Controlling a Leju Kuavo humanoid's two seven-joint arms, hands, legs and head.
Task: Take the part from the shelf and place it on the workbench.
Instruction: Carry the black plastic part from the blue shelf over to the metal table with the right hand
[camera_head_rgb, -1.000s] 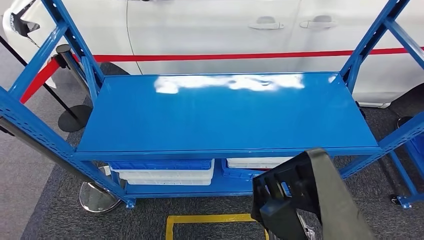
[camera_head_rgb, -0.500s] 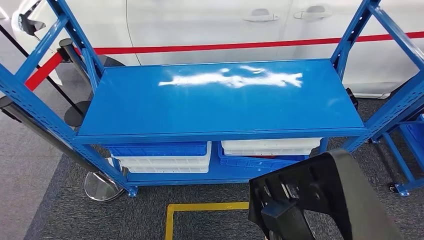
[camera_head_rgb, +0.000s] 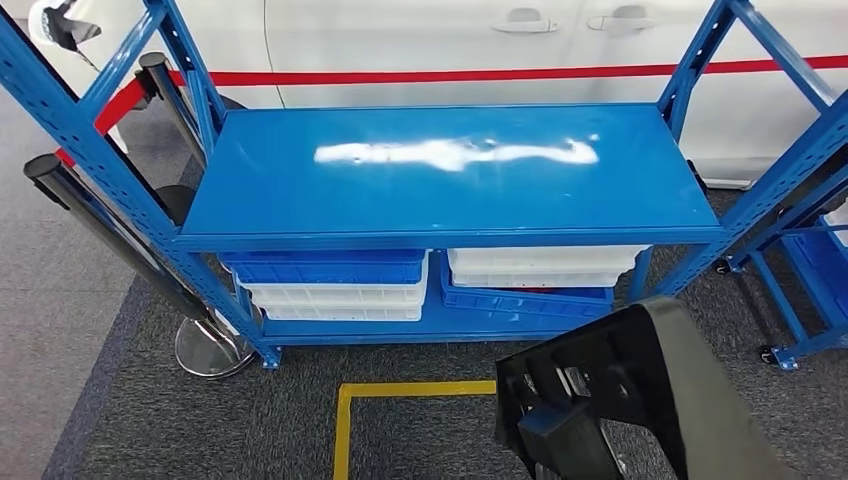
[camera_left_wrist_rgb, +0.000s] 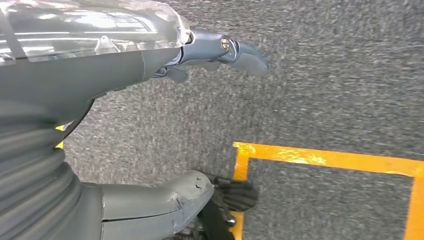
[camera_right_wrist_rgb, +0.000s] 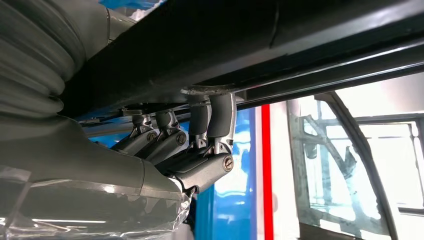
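The large black moulded plastic part (camera_head_rgb: 620, 400) is sitting low at the robot's right side in the head view, off the shelf and well short of the glossy blue metal table (camera_head_rgb: 450, 190) with its bare top. The step in hand looks like carrying the part away, backing off from the blue table, and doing that well probably means keeping it level and away from the blue perforated uprights (camera_head_rgb: 90, 150) at either end. The right hand (camera_right_wrist_rgb: 175, 150) is gripping the part from beneath, its fingers (camera_right_wrist_rgb: 220, 115) hooking up over a dark edge of it, so the load is hanging on curled fingers and a slow, steady move is likely wise. The left hand (camera_left_wrist_rgb: 165, 150) is hanging over grey carpet and a yellow floor marking (camera_left_wrist_rgb: 325, 160), holding nothing, thumb and fingers spread apart. Stacked blue and white plastic trays (camera_head_rgb: 330, 285) are sitting on the level below the top.
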